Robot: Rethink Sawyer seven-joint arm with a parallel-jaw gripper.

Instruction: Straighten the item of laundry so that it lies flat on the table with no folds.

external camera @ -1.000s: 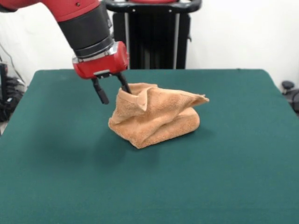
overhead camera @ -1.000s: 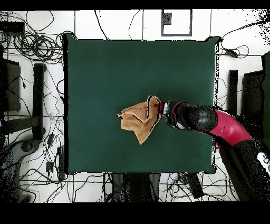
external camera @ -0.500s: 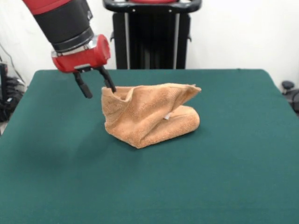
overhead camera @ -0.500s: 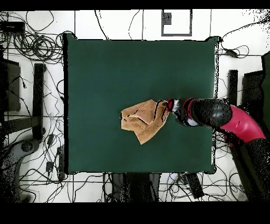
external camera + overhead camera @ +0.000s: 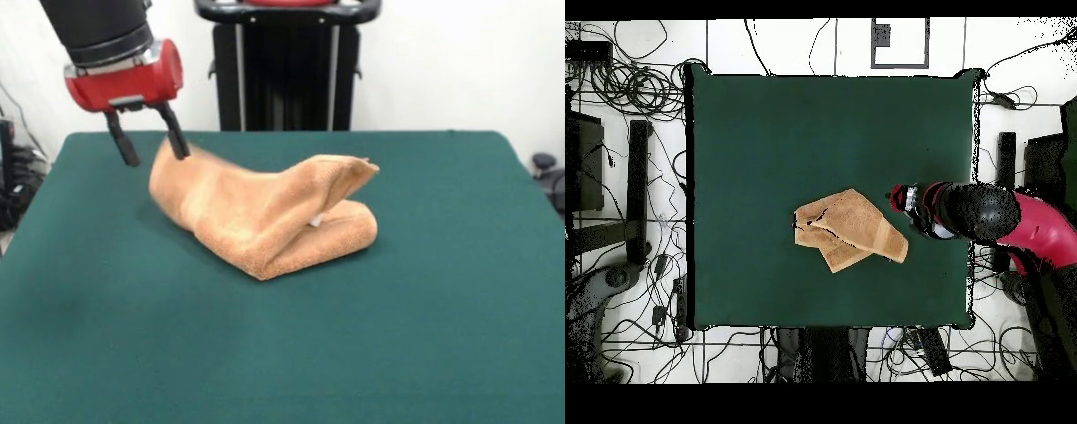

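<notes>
The orange-tan towel (image 5: 265,216) lies crumpled in the middle of the green table (image 5: 371,353). Its right half is a thick folded roll with a small white tag (image 5: 314,221). Its left part is stretched out as a blurred flap reaching up toward the gripper. My gripper (image 5: 156,157) hangs at the far left of the table, open, with its fingers clear of the flap. In the overhead view the towel (image 5: 850,232) is spread toward the gripper (image 5: 897,200), which is at its right edge.
The robot's black pedestal (image 5: 287,66) stands behind the table's far edge. In the overhead view cables and stands (image 5: 635,150) lie on the floor round the table (image 5: 765,130).
The gripper has moved left and upward in the front view, drawing the towel's upper corner with it. The towel's left part has stretched out from a standing fold into a long raised flap.
</notes>
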